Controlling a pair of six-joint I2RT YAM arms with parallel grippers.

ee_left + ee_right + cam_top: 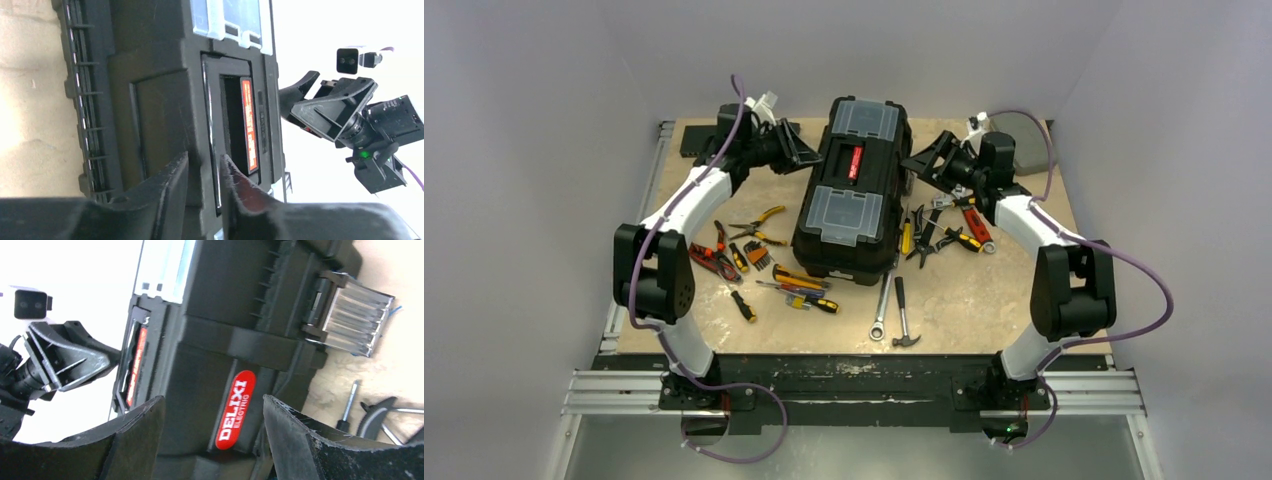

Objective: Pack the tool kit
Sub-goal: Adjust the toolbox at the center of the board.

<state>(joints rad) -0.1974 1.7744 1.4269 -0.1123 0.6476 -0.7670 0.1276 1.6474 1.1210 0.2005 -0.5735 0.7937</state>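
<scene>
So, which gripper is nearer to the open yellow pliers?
Left. The left gripper is beside the toolbox, just behind the pliers; the right gripper is on the toolbox's far side.

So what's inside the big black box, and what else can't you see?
- Inside the toolbox: hidden in every view, lid down.
- Left hand: left wrist view, its fingers hide whether it pinches the handle.
- Small tools: top view, too small to name surely.
- Tool beside the box: right wrist view, cut off by the edge.

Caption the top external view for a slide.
The left gripper and right gripper flank the closed toolbox amid scattered hand tools.
</scene>
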